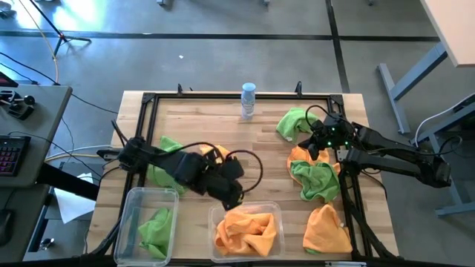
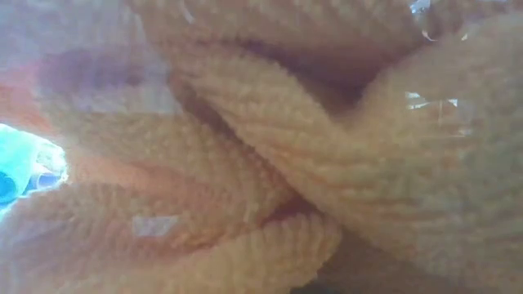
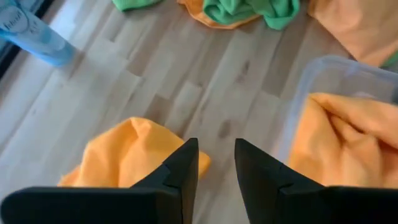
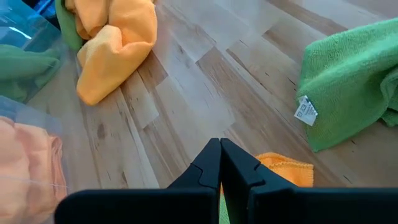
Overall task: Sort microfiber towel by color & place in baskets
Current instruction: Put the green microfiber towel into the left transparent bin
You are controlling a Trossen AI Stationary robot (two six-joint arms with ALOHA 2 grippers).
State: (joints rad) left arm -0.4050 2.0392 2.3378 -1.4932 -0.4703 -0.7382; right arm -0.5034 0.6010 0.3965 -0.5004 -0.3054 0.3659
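Two clear baskets stand at the near edge. The narrower basket (image 1: 148, 222) holds a green towel (image 1: 157, 228). The wider basket (image 1: 246, 228) holds orange towels (image 3: 348, 143), which fill the low view (image 2: 270, 147). My left gripper (image 3: 216, 168) is open, just beyond the wider basket's far rim (image 3: 329, 62). Beside it an orange towel (image 3: 134, 149) lies on the table. My right gripper (image 4: 219, 148) is shut, over the edge of another orange towel (image 4: 286, 168) and near a green towel (image 4: 354, 81). My right gripper's shut fingers point down over the hemmed edge of the orange towel (image 4: 292, 165). I cannot tell whether they touch it.
On the right of the table lie a green towel (image 1: 293, 122), an orange towel (image 1: 303, 156), another green towel (image 1: 318, 180) and an orange towel (image 1: 326, 230). A green towel (image 1: 165, 157) lies under the left arm. A small clear bottle (image 1: 248, 100) stands at the far edge. A black frame (image 1: 223, 96) rims the table.
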